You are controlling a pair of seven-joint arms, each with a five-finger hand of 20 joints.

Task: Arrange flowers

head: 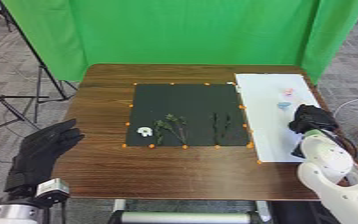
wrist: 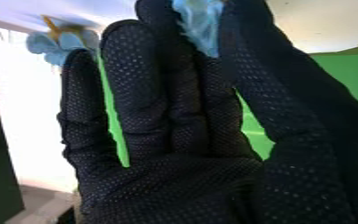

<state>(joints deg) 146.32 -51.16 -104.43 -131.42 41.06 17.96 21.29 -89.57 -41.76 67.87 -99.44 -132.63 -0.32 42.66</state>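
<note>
Right robot hand at the right side of the white sheet, on the worktop; fingers and thumb together at the tips, apparently clamped on a light-blue flower. Left robot hand beside the left edge of the worktop, fingers extended, without a load.

Treat the light-blue flower as very light, soft and easily creased. Expect little slip against the textured glove, but some risk of crushing. Take hold at the firmer base below the petals, not at the petal edges. Apply minimal pressure.

From the head view, read the layout: pink flower and blue flower on the white sheet, just ahead of the right robot hand; white flower, leafy green stems and two thin dark-green stems on the black mat.

From the right wrist view, read the contact detail: light-blue petals between thumb and fingers, and, near the fingertips, a separate blue bloom with a yellowish stem end, possibly identical with the blue flower noted above.
</note>
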